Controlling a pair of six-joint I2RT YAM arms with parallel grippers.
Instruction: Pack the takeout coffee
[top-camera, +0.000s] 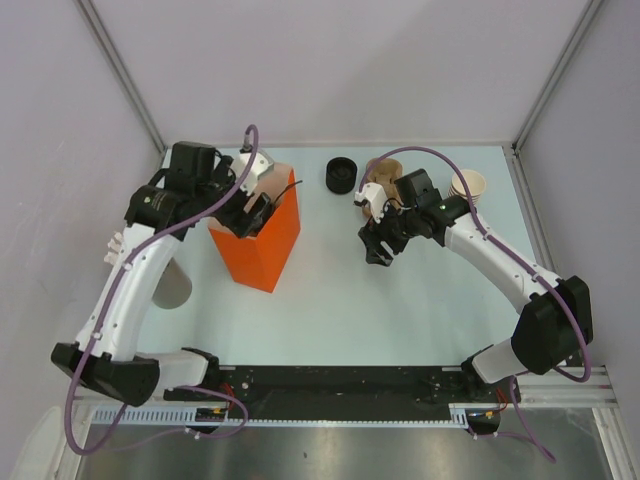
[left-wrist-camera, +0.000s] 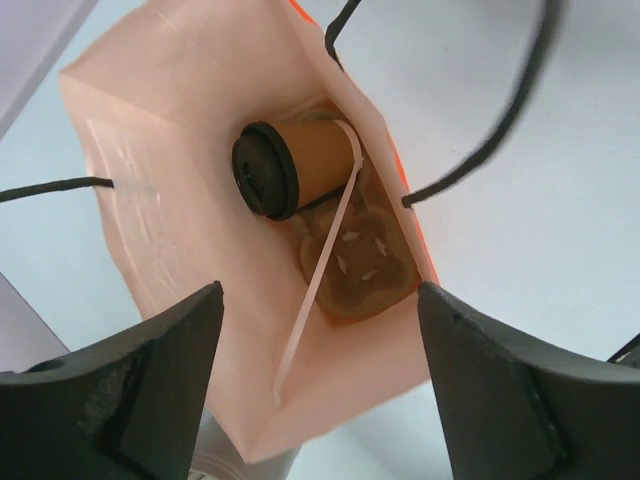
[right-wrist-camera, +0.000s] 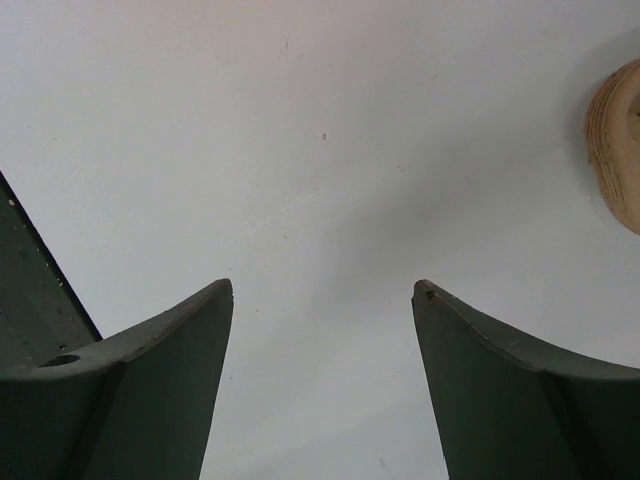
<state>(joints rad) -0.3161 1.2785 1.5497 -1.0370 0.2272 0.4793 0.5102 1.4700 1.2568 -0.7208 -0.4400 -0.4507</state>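
An orange paper bag (top-camera: 262, 242) stands open at the left. In the left wrist view its pale inside (left-wrist-camera: 180, 200) holds the takeout coffee (left-wrist-camera: 318, 160), a tan cup with its black lid (left-wrist-camera: 263, 170) on. The cup lies on its side on a brown moulded carrier (left-wrist-camera: 362, 262) at the bag's bottom. My left gripper (top-camera: 253, 212) hovers over the bag's mouth, open and empty (left-wrist-camera: 320, 345). My right gripper (top-camera: 378, 247) is open and empty above bare table (right-wrist-camera: 322, 300), to the right of the bag.
A stack of black lids (top-camera: 341, 176) and a brown cardboard piece (top-camera: 377, 190) sit at the back middle. A tan cup stack (top-camera: 468, 185) is at the back right. A grey cylinder (top-camera: 172, 285) stands left of the bag. A tan rounded edge (right-wrist-camera: 616, 140) shows in the right wrist view.
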